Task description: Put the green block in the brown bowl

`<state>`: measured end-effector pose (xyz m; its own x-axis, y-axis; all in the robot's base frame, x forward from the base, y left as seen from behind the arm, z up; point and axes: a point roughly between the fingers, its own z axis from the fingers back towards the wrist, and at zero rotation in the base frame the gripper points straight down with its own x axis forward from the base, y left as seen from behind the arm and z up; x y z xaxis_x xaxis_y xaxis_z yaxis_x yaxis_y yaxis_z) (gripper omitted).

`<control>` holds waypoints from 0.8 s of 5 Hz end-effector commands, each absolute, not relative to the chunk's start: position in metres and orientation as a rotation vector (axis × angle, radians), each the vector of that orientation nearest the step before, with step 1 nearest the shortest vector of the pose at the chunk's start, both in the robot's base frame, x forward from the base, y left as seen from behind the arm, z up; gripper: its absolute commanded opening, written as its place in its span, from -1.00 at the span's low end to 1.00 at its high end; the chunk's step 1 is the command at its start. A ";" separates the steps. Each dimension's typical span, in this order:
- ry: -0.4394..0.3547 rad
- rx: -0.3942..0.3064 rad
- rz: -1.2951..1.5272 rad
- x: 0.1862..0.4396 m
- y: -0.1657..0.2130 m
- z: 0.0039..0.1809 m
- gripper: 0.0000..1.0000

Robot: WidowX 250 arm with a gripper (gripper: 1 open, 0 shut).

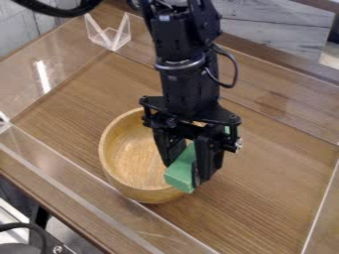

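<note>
The green block (184, 172) lies slantwise between the black fingers of my gripper (185, 165), which is shut on it. It sits just above the right-hand rim of the brown bowl (126, 155), a round light wooden bowl on the table. The block's lower end overlaps the bowl's near-right edge in this view. Whether it touches the rim I cannot tell. The black arm (183, 50) rises straight up from the gripper and hides the far right part of the bowl.
A clear plastic wall (79, 203) borders the wooden table along the front and left. A small clear stand (109, 34) sits at the back left. Open wood surface (284, 149) lies to the right of the bowl.
</note>
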<state>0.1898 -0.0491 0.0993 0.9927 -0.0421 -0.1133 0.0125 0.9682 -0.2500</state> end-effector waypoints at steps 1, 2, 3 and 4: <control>0.074 -0.263 -0.033 0.200 -0.049 0.107 -1.00; 0.072 -0.267 -0.033 0.201 -0.049 0.106 -1.00; 0.070 -0.270 -0.033 0.202 -0.048 0.105 -1.00; 0.068 -0.273 -0.033 0.204 -0.048 0.104 -1.00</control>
